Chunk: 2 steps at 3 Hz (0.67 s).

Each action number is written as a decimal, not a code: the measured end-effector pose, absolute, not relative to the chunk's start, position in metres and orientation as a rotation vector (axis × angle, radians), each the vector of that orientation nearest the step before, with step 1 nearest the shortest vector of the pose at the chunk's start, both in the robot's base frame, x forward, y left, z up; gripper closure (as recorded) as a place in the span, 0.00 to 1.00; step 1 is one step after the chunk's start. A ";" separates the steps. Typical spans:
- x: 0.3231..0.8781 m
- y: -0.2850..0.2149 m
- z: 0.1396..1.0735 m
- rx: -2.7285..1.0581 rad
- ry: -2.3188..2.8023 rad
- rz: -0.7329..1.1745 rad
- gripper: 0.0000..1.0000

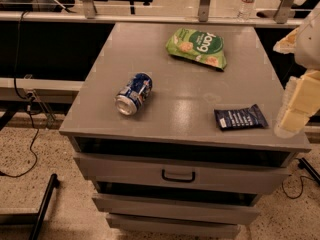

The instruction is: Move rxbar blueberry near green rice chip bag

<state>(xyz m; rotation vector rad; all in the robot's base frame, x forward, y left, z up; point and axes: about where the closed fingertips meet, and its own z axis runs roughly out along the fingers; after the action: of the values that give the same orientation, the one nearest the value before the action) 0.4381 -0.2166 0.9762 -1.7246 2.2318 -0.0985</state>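
Pale cream robot gripper (295, 111) sat just off the right side of the grey metal drawer cabinet (180, 109), cut by the right edge, so its full outline was lost. White lettering on the small dark navy-blue flat bar wrapper (241, 117), front right of the cabinet top, was too small to read. Label print on the blue and silver drink can (134, 93), lying front left of the top, was illegible. Clear plastic bottle (248, 0) behind the cabinet had its cap cut by the top edge. The dark gap under the cabinet top hid its inside. Thin black cable (26, 149) left of the cabinet ran out past the left edge.
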 end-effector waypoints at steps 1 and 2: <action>0.438 -0.217 0.976 -1.725 2.232 -0.099 0.00; 0.458 -0.217 0.962 -1.734 2.198 -0.052 0.00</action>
<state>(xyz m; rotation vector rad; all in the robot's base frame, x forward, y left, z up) 0.4583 -0.2174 0.9621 -1.7340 2.1980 -0.0522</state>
